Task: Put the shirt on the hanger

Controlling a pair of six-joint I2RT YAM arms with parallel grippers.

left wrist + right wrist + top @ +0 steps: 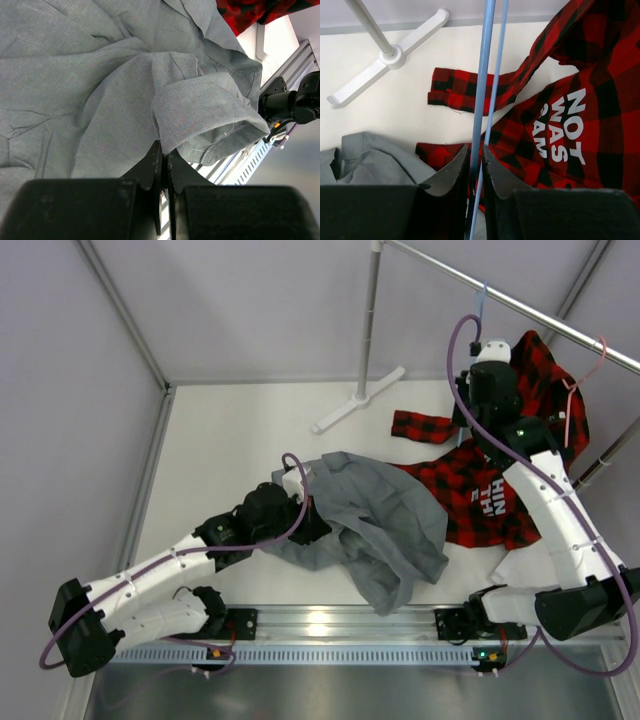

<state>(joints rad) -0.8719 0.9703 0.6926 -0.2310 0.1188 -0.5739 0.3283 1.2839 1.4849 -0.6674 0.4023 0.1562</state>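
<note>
The grey shirt (375, 520) lies crumpled on the white table and fills the left wrist view (100, 85). My left gripper (303, 502) is at the shirt's left edge. Its jaws (164, 150) are shut on a fold of the grey fabric. My right gripper (489, 352) is raised at the back right, below the rail. It is shut (476, 152) on the thin light-blue hanger (485, 75), whose two wires run up between the fingers. The hanger's hook (481, 298) reaches the rail. A corner of the grey shirt also shows in the right wrist view (370, 160).
A red-and-black plaid shirt with white lettering (480, 502) lies to the right of the grey shirt, under my right arm. Another plaid part (545, 380) hangs on a pink hanger (598, 352). The rack's pole (372, 320), cross foot (358, 398) and rail (540, 315) stand at the back.
</note>
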